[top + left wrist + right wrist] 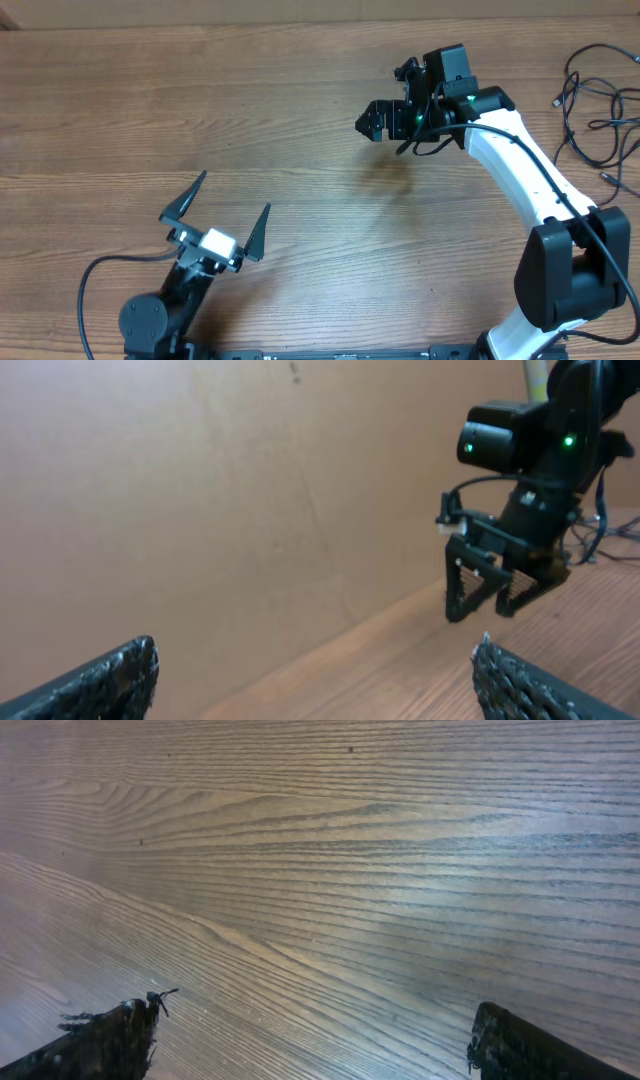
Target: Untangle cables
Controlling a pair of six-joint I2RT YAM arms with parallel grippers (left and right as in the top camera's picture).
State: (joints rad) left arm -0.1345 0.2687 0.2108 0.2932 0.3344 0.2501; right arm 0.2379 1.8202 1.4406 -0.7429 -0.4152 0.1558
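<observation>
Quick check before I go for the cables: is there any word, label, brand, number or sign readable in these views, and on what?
None: no text reads in any view.
Camera housing on the right arm: a green light only, no lettering to be seen.
Left pincer, right pincer, cables, table: no markings show.

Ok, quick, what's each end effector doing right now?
Left end effector: open, holding nothing.
Right end effector: open, holding nothing.
</observation>
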